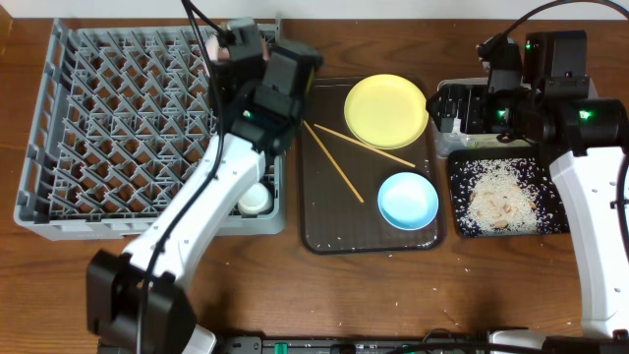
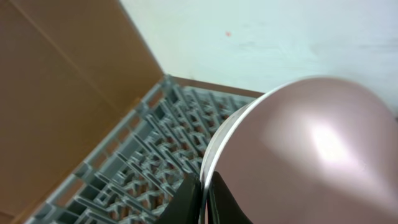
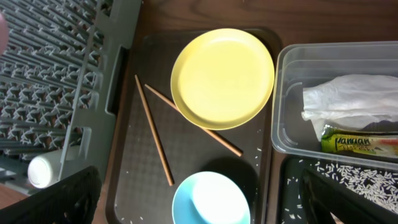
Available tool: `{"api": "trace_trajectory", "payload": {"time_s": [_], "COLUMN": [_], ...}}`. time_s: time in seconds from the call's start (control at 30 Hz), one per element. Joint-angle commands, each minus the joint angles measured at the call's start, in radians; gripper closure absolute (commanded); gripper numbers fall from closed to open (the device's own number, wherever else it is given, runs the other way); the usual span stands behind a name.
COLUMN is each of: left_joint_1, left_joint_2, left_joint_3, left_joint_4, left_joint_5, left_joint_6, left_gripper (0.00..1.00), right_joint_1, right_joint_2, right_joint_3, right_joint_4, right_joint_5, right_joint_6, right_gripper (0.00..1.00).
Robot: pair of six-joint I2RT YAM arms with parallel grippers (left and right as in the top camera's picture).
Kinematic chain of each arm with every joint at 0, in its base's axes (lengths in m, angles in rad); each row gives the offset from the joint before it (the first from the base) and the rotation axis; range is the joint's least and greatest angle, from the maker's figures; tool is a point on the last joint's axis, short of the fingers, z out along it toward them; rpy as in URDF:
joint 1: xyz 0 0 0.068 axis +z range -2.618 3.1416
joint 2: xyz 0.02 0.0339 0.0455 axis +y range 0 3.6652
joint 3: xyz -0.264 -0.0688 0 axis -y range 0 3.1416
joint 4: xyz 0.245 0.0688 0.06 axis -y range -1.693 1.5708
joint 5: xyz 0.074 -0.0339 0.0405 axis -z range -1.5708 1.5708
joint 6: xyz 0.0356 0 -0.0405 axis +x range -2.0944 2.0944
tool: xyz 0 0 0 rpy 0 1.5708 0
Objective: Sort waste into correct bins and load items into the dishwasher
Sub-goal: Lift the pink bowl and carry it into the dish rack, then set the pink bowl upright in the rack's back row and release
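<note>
Over the rack (image 1: 118,118), far right corner: bowl (image 2: 311,162), pale, tipped on edge. Its rim line rises from the fingers, the domed underside faces the wrist camera and the mouth turns left in that view.
Left gripper (image 2: 204,186): clamped on the bowl's rim, one finger each side.
Right gripper (image 3: 205,205): jaws spread wide, holding nothing, by the tub (image 3: 280,99).
Brown tray (image 1: 329,221): plate (image 1: 386,110), blue bowl (image 1: 408,200) and two chopsticks (image 1: 334,162) in a V, converging toward the rack.
Cup (image 1: 256,200): in the rack's near right corner.
</note>
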Motion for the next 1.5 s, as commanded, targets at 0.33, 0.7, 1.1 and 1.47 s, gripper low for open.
{"api": "trace_trajectory", "payload": {"time_s": [0.33, 0.7, 1.1, 1.47], "left_joint_1": [0.03, 0.03, 0.047, 0.047], "left_joint_2": [0.28, 0.376, 0.38, 0.379], "left_joint_3": [0.006, -0.001, -0.008, -0.007], "left_joint_4": [0.29, 0.304, 0.305, 0.383], "left_joint_5": [-0.318, -0.365, -0.393, -0.412], "left_joint_6": [0.244, 0.244, 0.259, 0.387], "left_gripper": [0.93, 0.93, 0.92, 0.92], "right_joint_1": [0.001, 0.001, 0.001, 0.001], "right_joint_2": [0.005, 0.005, 0.005, 0.005], "right_joint_3": [0.0, 0.0, 0.0, 0.0], "right_joint_4": [-0.001, -0.001, -0.001, -0.001], "right_joint_5": [0.003, 0.003, 0.003, 0.003], "right_joint_6": [0.001, 0.001, 0.001, 0.001], "right_gripper": [0.01, 0.01, 0.01, 0.01]}}
